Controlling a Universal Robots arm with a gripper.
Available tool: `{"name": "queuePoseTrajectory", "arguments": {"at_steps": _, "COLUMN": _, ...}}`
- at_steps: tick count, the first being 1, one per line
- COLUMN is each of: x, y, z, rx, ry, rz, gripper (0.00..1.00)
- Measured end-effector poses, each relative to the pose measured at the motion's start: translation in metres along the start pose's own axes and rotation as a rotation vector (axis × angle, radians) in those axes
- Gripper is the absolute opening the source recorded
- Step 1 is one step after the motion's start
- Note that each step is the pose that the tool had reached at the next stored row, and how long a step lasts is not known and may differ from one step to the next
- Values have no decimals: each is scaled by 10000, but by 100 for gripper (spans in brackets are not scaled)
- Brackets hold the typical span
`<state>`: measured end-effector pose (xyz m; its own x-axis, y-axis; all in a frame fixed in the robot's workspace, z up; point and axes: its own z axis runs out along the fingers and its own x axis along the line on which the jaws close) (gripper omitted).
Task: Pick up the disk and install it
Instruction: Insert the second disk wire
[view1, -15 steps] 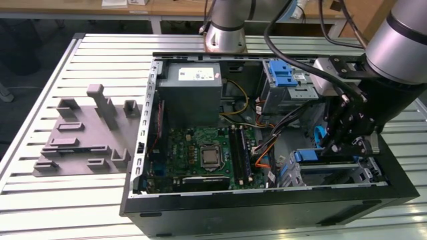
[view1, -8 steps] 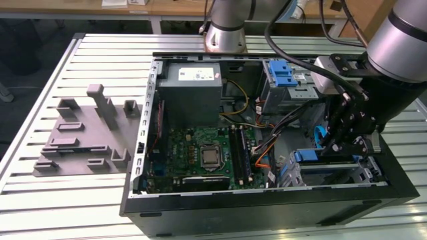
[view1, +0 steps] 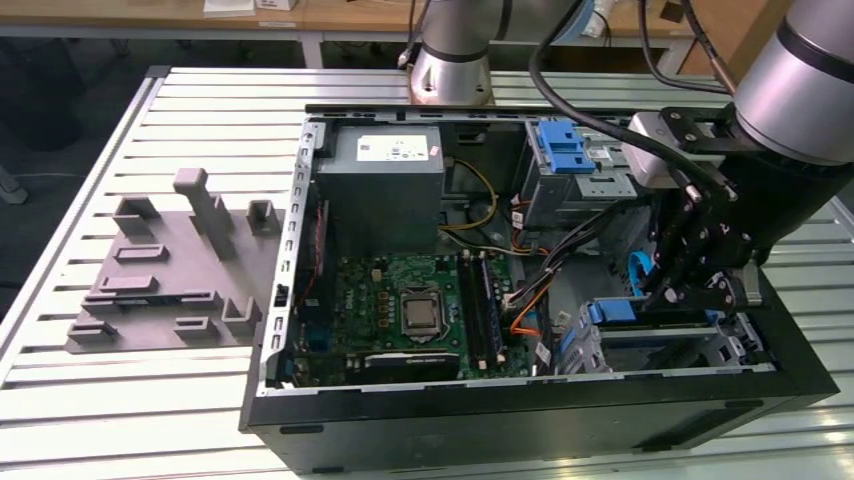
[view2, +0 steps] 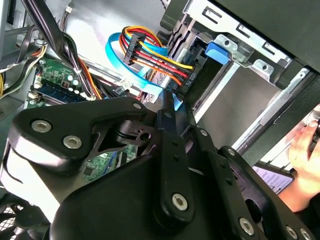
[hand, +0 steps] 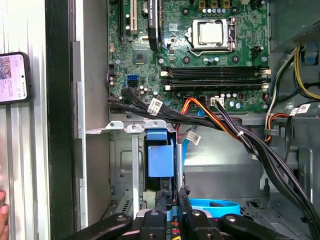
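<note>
Disk going into the drive bay

Fingers (hand: 170, 210) are part open at the disk (hand: 161, 157), which is on edge and partly down in the metal bay (hand: 127, 175) at the case's (view1: 534, 410) 4 o'clock corner in the exterior view. Cables (hand: 215, 117) cross just beside the bay; one could snag, or a tilted disk could jam in its rails.

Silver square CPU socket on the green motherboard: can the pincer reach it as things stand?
Probably yes. The silver square CPU socket lies bare, nothing over it; the pincer sits by the grey metal drive bay, with black cables between them.
</note>
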<state>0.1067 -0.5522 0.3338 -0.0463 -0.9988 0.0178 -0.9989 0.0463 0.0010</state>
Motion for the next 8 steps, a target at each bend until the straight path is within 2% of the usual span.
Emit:
{"name": "queuePoseTrajectory", "arguments": {"at_steps": 2, "x": 1, "y": 0, "z": 2, "rx": -1, "ry": -36, "rz": 0, "gripper": 24}}
{"name": "queuePoseTrajectory", "arguments": {"at_steps": 7, "x": 6, "y": 0, "z": 8, "rx": -10, "ry": -223, "rz": 0, "gripper": 22}}
{"name": "queuePoseTrajectory", "arguments": {"at_steps": 8, "x": 7, "y": 0, "z": 8, "rx": -12, "ry": -266, "rz": 0, "gripper": 16}}
